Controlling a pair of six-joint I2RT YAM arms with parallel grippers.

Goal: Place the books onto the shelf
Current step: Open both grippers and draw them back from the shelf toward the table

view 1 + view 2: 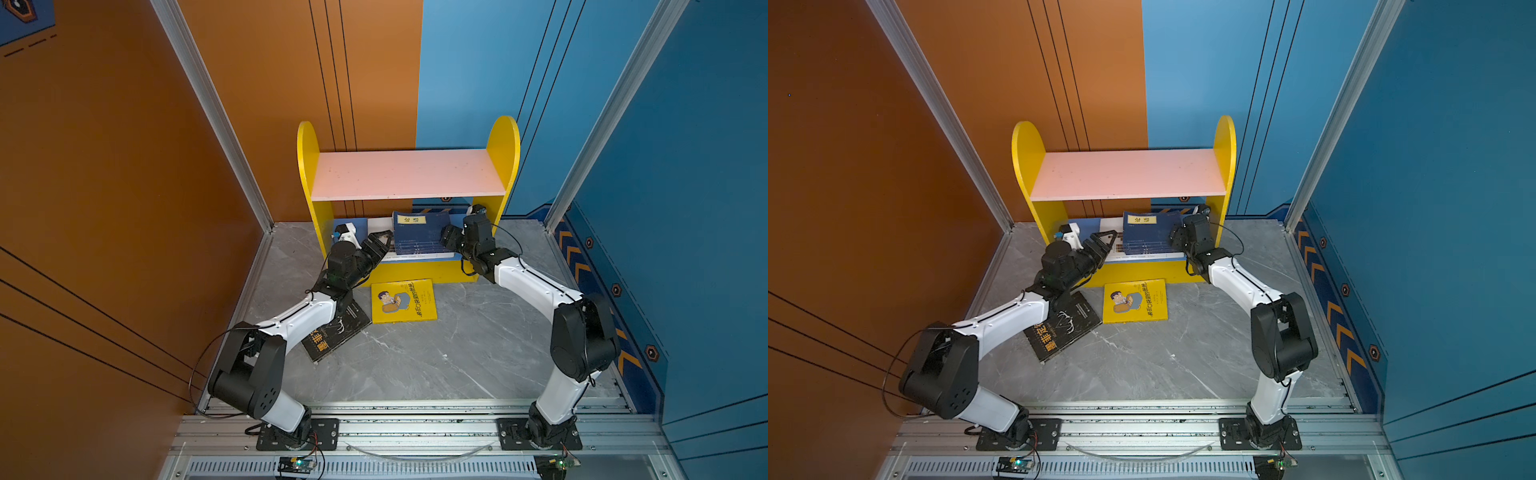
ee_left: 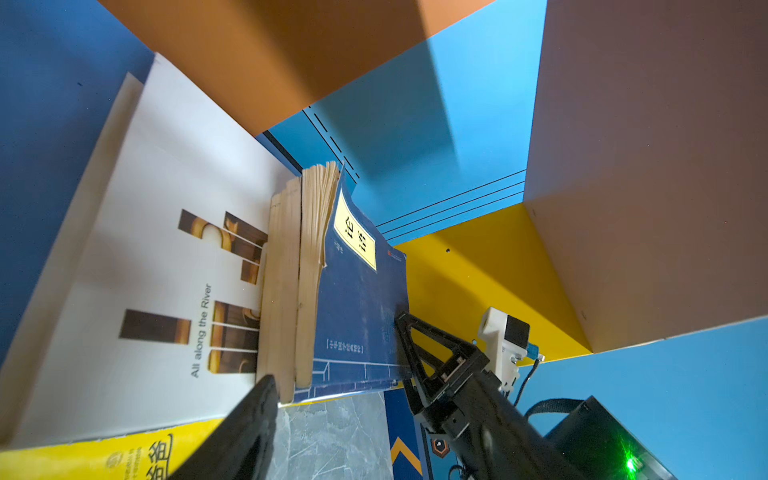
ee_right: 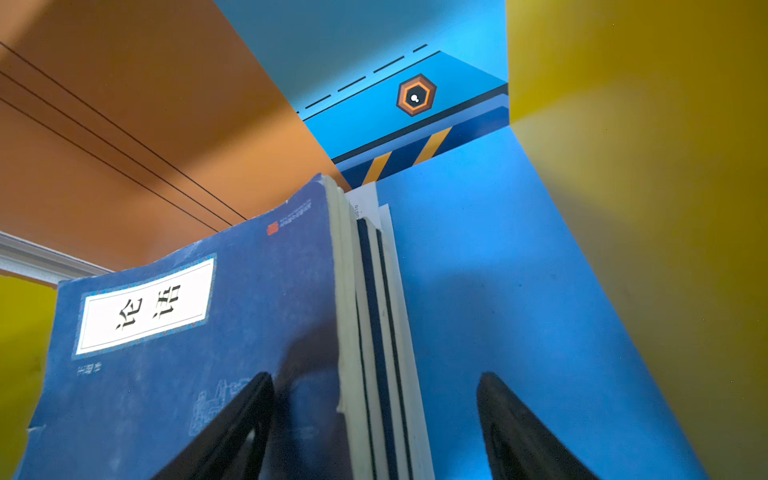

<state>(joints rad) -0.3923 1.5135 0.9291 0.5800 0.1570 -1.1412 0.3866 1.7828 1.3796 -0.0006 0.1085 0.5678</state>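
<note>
While both my claws stand wide and hold nothing, my left claw [image 1: 388,241] just beside one end of the stack of navy books [image 1: 419,235] and my right claw [image 3: 376,376] astride the opposite end without gripping, I find that stack lying flat on the white book [image 2: 166,249] on the lower board [image 3: 498,291] of the shelf [image 1: 505,145]. Behind my claws, on the tabletop [image 1: 457,353], the yellow book [image 1: 403,301] and the black book [image 1: 1065,328] lie unshelved. I judge the task about two-thirds done, with two books outstanding.

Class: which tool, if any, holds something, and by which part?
Neither. The left tool is open beside the stack of navy paperbacks; the right tool stands open astride the stack's edge, a gap visible.
</note>
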